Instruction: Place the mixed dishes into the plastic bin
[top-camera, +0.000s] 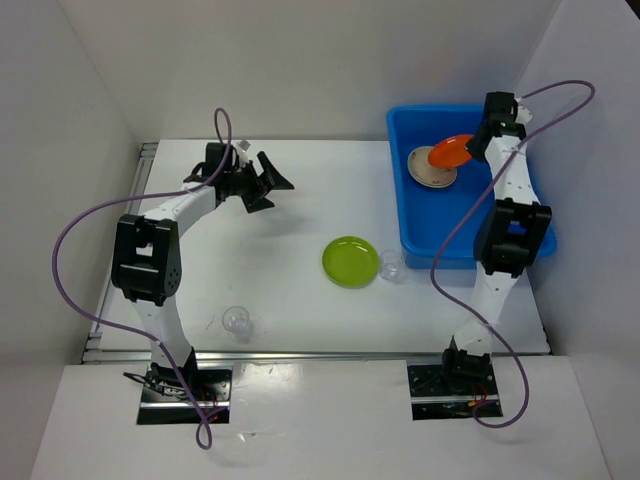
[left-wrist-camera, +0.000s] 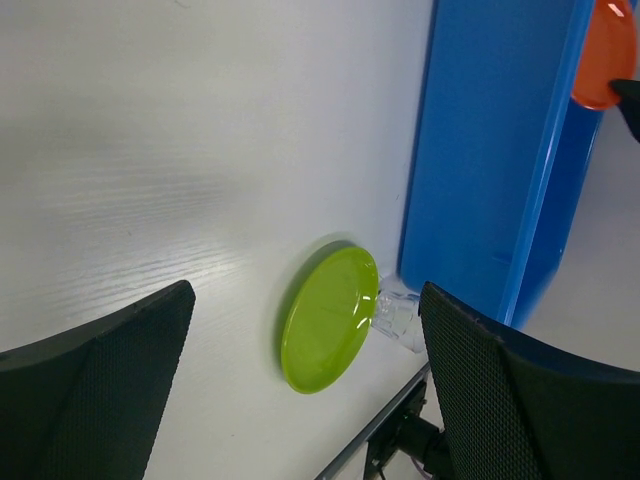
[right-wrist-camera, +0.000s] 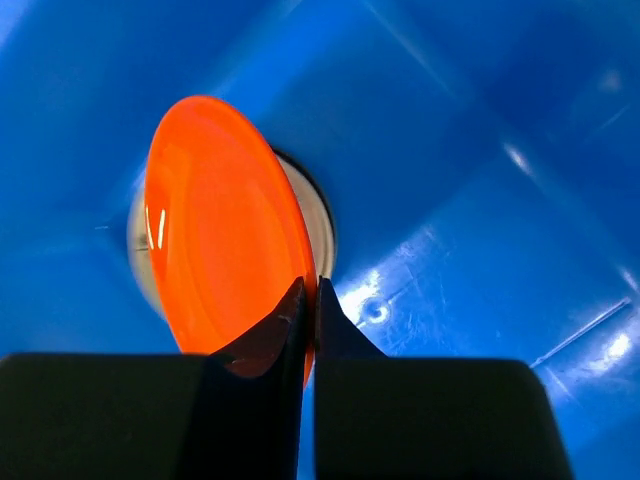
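**Right gripper (right-wrist-camera: 308, 290) pinching an orange plate (right-wrist-camera: 215, 220) over the blue plastic bin (right-wrist-camera: 480, 150)**

Its jaws are closed on the rim of the orange plate, which is held tilted on edge above a beige plate (top-camera: 425, 172) lying on the bin's floor. Seen from overhead, the bin is set at 2 o'clock on the white table (top-camera: 300, 200). A lime green plate (top-camera: 351, 262) lies near the table's middle, with a clear cup (top-camera: 391, 266) just beside it at 3 o'clock. A second clear cup (top-camera: 236, 320) stands at 7 o'clock, near the front edge. The left gripper (top-camera: 272, 185) is held at 10 o'clock — jaws spread wide, nothing gripped.
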